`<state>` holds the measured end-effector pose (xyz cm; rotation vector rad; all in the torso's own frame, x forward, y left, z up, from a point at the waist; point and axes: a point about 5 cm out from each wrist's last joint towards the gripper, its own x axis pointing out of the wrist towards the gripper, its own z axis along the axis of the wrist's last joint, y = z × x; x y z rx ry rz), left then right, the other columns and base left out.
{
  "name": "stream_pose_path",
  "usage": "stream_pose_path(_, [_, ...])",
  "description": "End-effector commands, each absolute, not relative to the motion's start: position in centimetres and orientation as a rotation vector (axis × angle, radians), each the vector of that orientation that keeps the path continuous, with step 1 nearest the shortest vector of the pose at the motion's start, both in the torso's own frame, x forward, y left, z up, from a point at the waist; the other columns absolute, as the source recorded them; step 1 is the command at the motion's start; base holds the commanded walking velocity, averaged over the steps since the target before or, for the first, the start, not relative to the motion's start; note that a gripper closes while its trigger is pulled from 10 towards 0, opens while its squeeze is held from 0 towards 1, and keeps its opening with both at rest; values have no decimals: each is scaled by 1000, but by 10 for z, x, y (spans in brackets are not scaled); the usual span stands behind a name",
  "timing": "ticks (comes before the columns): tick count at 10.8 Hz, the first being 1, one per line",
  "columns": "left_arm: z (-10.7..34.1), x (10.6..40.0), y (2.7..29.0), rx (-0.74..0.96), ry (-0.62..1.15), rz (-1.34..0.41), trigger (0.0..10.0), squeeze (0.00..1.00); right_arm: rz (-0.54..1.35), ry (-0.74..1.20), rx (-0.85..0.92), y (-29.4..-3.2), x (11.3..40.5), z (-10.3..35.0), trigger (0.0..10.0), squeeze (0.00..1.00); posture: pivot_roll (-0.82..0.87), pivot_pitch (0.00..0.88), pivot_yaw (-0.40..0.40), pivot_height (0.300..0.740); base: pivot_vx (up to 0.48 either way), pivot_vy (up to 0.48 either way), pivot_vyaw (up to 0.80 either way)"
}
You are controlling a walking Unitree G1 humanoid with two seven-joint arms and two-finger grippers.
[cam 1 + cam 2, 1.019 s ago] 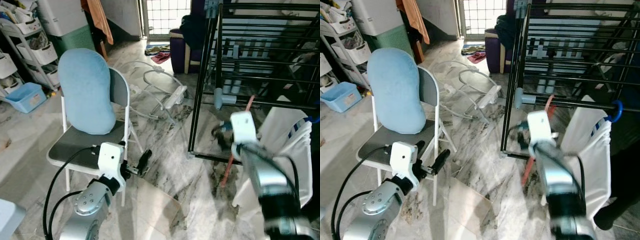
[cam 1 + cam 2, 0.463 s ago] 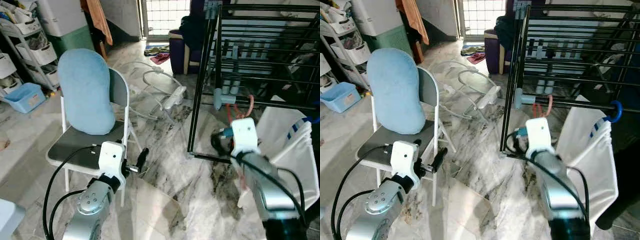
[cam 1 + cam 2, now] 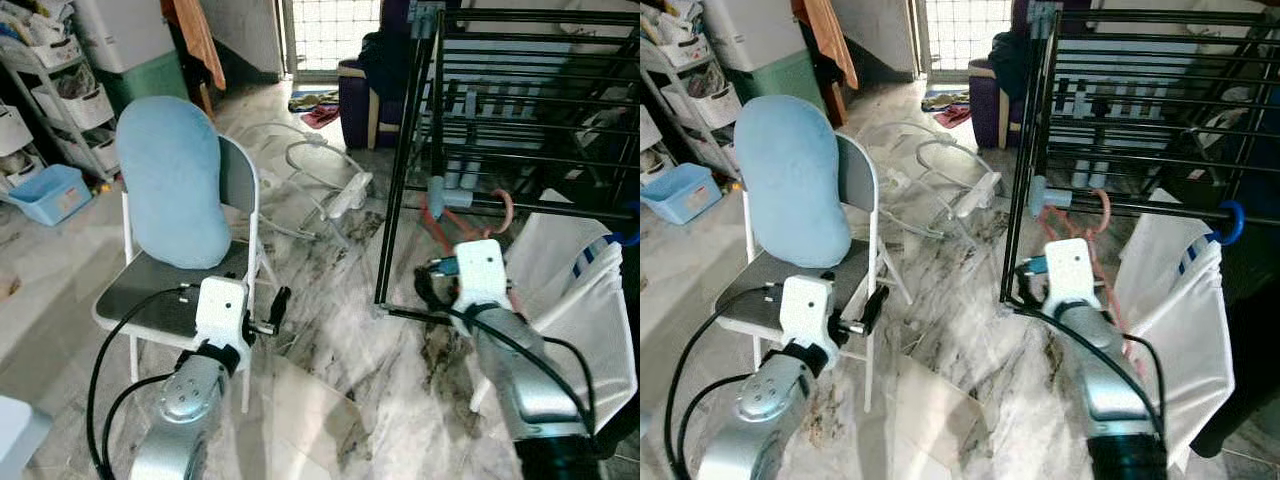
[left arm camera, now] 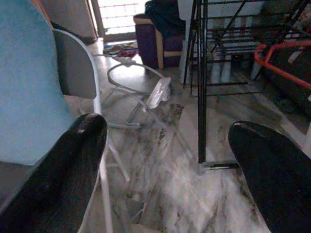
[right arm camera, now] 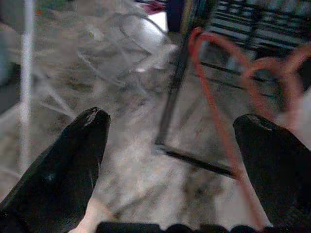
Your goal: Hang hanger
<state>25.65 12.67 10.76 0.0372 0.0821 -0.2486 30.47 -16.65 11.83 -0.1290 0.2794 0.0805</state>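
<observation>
My right jaws (image 5: 170, 145) gape empty; the red hanger (image 5: 214, 104) ahead could slip off the rack rail (image 3: 1160, 208) if bumped.

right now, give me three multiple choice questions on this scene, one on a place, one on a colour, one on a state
1. Where does the cushion rest?
A. on the folding chair
B. on the floor
C. on the drying rack

2. What colour is the hanger?
A. green
B. red
C. white

3. How are the left gripper's fingers?
A. shut on the hanger
B. shut on a cable
C. open, holding nothing

Answers:
1 A, the cushion leans against the chair's backrest.
2 B, its hook by the rack's rail is red.
3 C, the left wrist view shows floor between the spread fingers.
</observation>
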Motion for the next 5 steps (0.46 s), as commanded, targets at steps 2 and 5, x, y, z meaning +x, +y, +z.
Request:
stream_pose_path(2, [104,261,129,42,85,-223,10000,0,80,284,-123,-160,308,115,10000,0,-26,0,25,740,-294,0,0])
stream_pose_path(5, [103,263,122,38,86,-239,10000,0,144,292,-72,-157,309,112,10000,0,-21,0,26,740,-314,0,0])
